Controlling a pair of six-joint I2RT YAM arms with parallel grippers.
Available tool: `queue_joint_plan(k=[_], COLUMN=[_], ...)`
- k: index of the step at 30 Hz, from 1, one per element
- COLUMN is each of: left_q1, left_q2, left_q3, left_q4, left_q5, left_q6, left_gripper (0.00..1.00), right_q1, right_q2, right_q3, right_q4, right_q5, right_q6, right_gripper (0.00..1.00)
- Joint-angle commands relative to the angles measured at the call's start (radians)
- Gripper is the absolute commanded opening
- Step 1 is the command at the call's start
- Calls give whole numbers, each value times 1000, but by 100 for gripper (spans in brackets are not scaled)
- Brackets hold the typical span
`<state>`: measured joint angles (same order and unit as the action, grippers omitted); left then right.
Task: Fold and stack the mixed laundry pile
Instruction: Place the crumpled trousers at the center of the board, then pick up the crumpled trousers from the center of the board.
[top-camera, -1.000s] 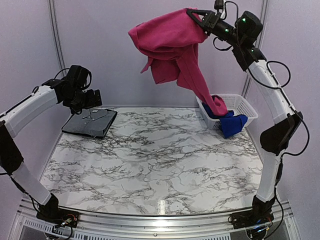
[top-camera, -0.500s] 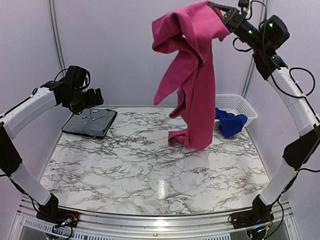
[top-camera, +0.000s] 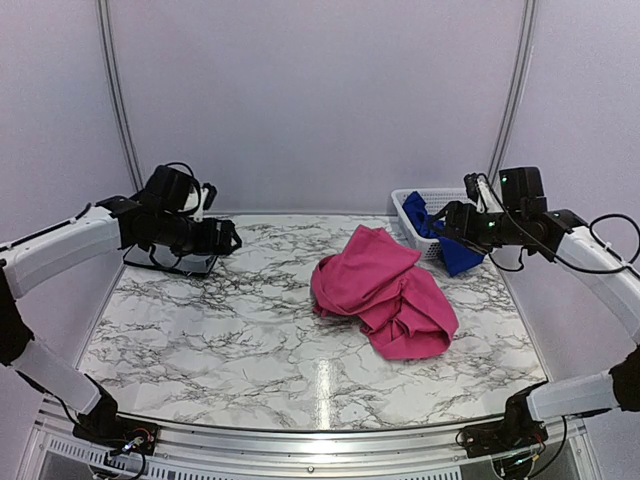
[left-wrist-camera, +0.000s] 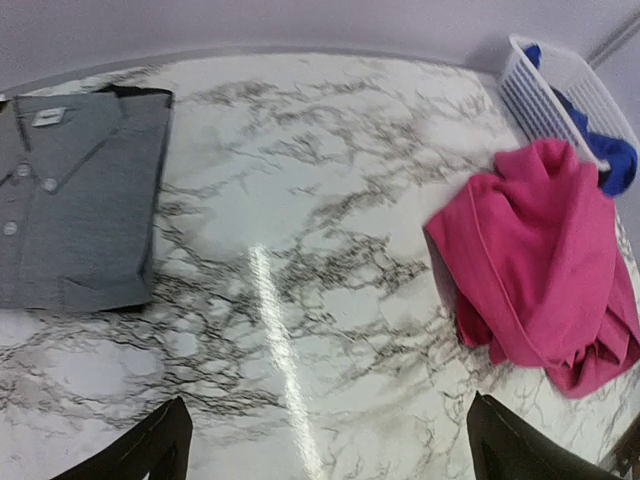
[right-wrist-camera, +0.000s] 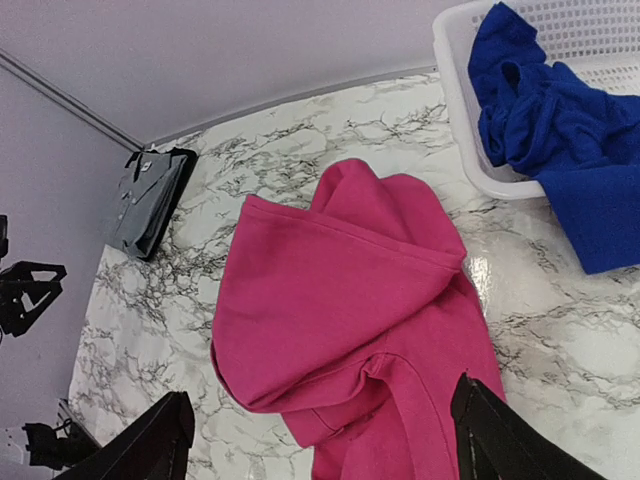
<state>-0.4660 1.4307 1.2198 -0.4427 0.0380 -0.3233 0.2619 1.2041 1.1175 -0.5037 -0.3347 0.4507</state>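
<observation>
Pink garment (top-camera: 385, 292): crumpled heap lying on the table (top-camera: 250, 330), right of centre, a bit nearer the far edge than the near one. Not folded. One broad layer is doubled over on top at the far side, with bunched folds and a loose flap at the end toward the near right corner. Nothing grips it.

Blue garment (top-camera: 458, 258): partly in the white mesh basket (top-camera: 432, 192) at the far right corner, the rest spilling over the basket's near wall down to the table. The right wrist view shows a bare strip of marble between blue and pink, so they are near but apart. Pink doesn't touch the basket either.

Right pincer (top-camera: 447, 222): fingers spread wide, nothing between them. It is up off the table just beside the basket, its camera looking down on the pink heap.

Left pincer (top-camera: 225, 238): also wide and empty, in the air over the far left part of the table.

Folded grey shirt (left-wrist-camera: 70, 200): buttons and neck label visible, lying flat at the far left corner, well apart from both garments.
</observation>
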Motion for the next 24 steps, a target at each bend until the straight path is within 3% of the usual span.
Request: queue_joint_plan(k=[1, 6, 9, 16, 24], left_q1=[-100, -192, -204, -105, -14], left_q2=[85, 194, 215, 117, -9], left_q3=[-25, 10, 9, -101, -183], left_q4=[70, 116, 142, 222, 195], left_q5=[67, 123, 114, 75, 6], left_q6=[56, 40, -13, -165, -199], left_gripper=[99, 98, 96, 98, 98], right_q1=[29, 198, 302, 549, 600], right_q2=[14, 142, 261, 631, 1045], right_q3=[30, 20, 96, 466, 864], right_q4=[-97, -62, -64, -219, -465], right_q5=[52, 22, 77, 329, 582], right_q6=[-133, -183, -242, -394, -363], right_gripper=[84, 85, 87, 89, 86])
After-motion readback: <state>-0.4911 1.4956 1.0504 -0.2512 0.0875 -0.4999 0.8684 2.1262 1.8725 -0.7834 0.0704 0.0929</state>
